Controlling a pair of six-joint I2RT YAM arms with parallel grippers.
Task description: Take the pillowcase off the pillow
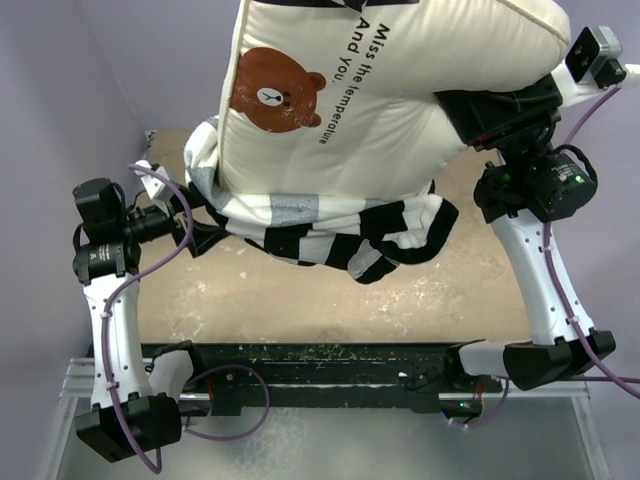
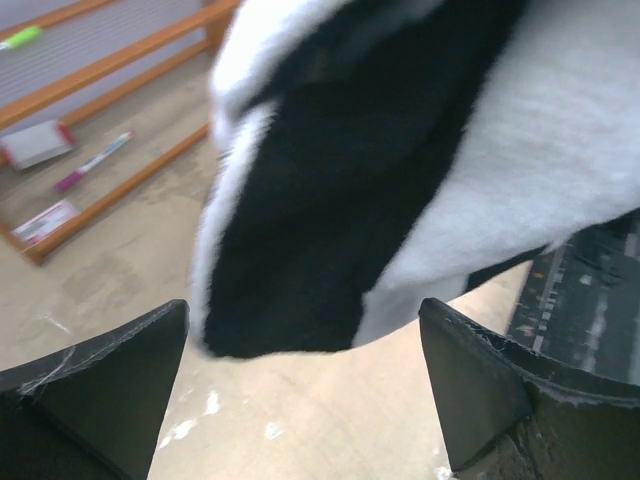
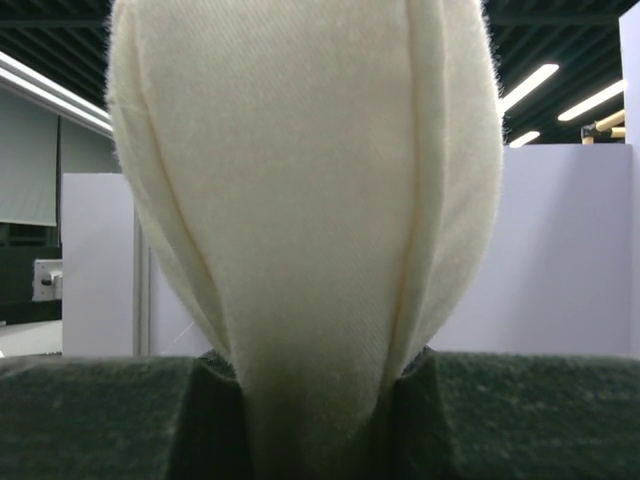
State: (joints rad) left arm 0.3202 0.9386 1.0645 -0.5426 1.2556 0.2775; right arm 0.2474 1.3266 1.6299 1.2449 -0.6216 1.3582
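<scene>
- We see the pillow [image 1: 400, 90] up in the air at the top of the overhead view. It is plump and cream, with its brown bear print [image 1: 272, 92] and black text [image 1: 355, 70] facing us.
- The right fingers [image 3: 100, 420] are pressed in on a cream fold of the pillow. In the right wrist view the fabric bulges out fat above the pinch, with a dark finger tight against it on each side.
- From above, that grip sits at the pillow's right edge, with the right arm [image 1: 540, 270] reaching up to it from the near right corner.
- The pillowcase [image 1: 330, 235] is bunched around the pillow's lower end. Its black and white stripes are crumpled into a thick roll, and most of the cushion is bare above it.
- The roll sags over the tan counter [image 1: 300, 310]. We cannot tell whether its lowest fold touches the counter.
- Over on the left, the left fingers [image 2: 100, 400] are spread wide and grip nothing.
- In the left wrist view a striped flap hangs between those fingers. A gap shows on each side of it, and the counter is visible below its tip.
- From above, the left arm [image 1: 110, 320] points in at the pillowcase's left edge.
- Past the flap we catch wooden rails [image 2: 120, 170] with a marker [image 2: 95, 160] lying among them.
</scene>
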